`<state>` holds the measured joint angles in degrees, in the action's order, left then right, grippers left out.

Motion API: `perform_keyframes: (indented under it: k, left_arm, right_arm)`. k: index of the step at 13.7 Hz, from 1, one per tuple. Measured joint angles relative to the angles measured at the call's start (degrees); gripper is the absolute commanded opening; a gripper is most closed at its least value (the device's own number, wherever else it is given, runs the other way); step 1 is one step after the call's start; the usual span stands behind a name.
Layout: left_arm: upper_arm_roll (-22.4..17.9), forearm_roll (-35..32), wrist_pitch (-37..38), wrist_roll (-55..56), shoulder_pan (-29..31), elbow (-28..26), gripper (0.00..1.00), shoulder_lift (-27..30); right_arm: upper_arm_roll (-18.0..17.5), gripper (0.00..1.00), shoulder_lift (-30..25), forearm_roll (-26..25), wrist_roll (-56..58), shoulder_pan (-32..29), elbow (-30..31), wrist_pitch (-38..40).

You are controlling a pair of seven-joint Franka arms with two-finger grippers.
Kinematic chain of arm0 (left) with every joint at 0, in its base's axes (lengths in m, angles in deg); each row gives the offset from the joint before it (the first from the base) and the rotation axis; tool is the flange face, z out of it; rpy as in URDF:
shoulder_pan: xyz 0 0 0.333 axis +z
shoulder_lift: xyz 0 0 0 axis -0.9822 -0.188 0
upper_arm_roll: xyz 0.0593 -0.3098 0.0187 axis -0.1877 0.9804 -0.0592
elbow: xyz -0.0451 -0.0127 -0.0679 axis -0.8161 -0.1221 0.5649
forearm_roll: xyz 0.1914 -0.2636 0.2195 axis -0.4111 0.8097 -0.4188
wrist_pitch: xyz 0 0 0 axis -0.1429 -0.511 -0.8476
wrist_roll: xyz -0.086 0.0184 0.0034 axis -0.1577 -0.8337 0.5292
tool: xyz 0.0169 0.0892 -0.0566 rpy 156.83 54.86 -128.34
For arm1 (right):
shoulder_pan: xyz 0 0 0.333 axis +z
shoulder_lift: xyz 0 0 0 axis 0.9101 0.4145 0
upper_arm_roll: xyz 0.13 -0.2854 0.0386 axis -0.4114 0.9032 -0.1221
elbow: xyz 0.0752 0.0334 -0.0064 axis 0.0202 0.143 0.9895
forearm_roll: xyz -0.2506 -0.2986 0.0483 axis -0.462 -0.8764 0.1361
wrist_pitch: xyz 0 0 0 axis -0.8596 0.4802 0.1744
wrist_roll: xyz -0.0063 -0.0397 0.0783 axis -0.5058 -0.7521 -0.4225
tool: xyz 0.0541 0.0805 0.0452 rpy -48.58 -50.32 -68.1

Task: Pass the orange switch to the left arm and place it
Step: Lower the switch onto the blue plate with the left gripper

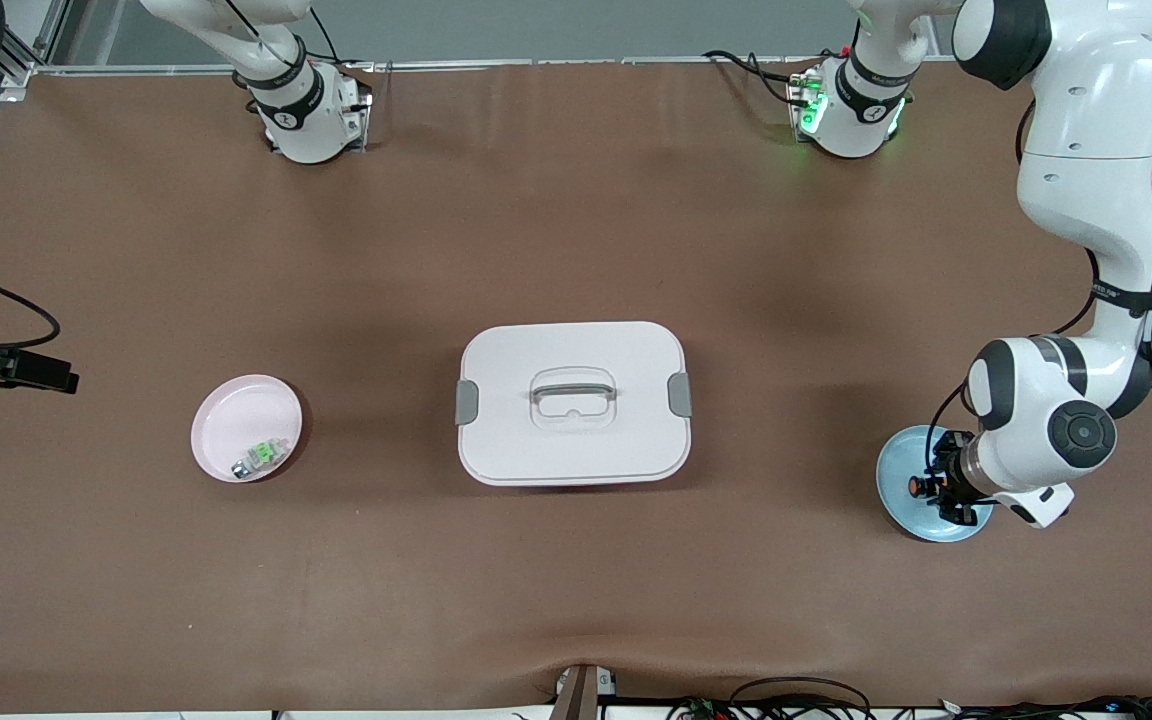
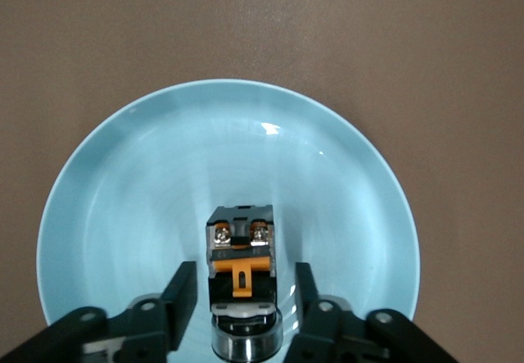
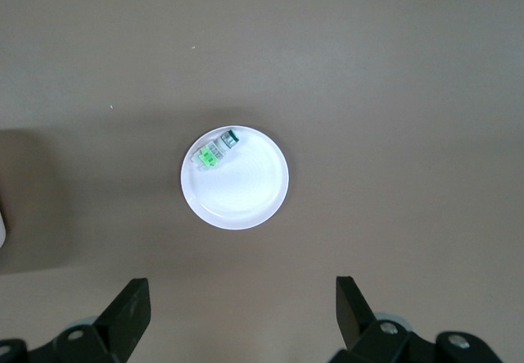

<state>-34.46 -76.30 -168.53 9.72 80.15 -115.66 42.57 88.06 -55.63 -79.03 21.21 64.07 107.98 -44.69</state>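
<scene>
Orange switch [image 2: 240, 274] on the blue plate [image 2: 123, 207] at the left arm's end of the bench [image 1: 576, 580], lying between the spread fingers [image 2: 182, 293] of the left gripper [image 2: 241, 301], flanked but visibly not pinched. Likely risk: the opening fingers nudging or tipping the small part as they withdraw. Left arm folded down steeply over the plate, wrist low. Right gripper [image 3: 241, 310] waiting high, fingers wide apart, above the pink plate [image 3: 235, 178] holding a green part [image 3: 208, 158].
</scene>
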Motion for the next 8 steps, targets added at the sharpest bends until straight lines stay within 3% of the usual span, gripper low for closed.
perform_keyframes:
  k: [8]
  left_arm:
    - [0.00, -1.03, -0.02, 0.00, -0.23, 0.42, 1.00, 0.00]
  right_arm:
    - [-0.32, 1.00, -3.59, 1.34, 0.00, -0.14, -0.08, 2.02]
